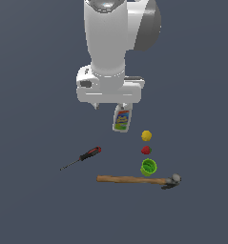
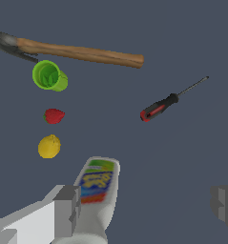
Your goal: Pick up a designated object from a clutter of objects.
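The hammer point(image 1: 132, 180) lies flat nearest the exterior view's bottom, its brown wooden handle pointing to the exterior view's left and its dark grey head point(image 1: 171, 181) to the right. In the wrist view the hammer point(image 2: 82, 52) shows with its head point(image 2: 5, 45) at the picture's edge. My gripper point(image 1: 108, 106) hangs well above the floor, over the white labelled bottle point(image 1: 121, 119) and away from the hammer. In the wrist view my gripper point(image 2: 146, 209) is open and empty, its fingers point(image 2: 67, 209) wide apart.
A green cup point(image 1: 148, 167) lies touching or just beside the hammer handle point(image 2: 49, 76). A red lump point(image 1: 146, 150), a yellow ball point(image 1: 146, 136) and the bottle point(image 2: 96, 190) line up beyond it. A red-and-black screwdriver point(image 1: 84, 156) lies to the exterior view's left.
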`<state>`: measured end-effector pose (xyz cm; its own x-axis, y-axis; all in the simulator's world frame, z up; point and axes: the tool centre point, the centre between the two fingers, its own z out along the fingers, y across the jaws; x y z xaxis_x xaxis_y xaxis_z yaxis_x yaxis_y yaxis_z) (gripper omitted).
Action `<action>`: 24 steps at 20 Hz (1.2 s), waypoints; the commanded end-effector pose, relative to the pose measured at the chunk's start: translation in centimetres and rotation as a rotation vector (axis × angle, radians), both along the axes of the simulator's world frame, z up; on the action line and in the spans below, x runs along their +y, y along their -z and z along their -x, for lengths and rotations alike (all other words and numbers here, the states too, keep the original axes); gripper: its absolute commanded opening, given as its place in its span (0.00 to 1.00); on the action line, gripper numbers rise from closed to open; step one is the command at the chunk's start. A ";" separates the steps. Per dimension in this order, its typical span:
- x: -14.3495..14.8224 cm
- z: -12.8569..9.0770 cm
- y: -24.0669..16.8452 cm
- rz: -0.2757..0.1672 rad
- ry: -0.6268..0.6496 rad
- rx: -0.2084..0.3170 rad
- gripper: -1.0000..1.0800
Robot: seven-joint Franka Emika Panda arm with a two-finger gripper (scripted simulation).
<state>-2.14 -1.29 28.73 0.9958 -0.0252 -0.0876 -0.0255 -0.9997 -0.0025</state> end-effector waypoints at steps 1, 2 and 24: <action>0.0 0.0 0.0 0.000 0.000 0.000 0.96; 0.0 0.0 0.0 0.000 -0.001 -0.001 0.96; 0.8 -2.2 -0.3 0.019 -0.147 -0.036 0.96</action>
<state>-0.32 -0.64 29.19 0.9938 0.0984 -0.0523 0.0994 -0.9949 0.0177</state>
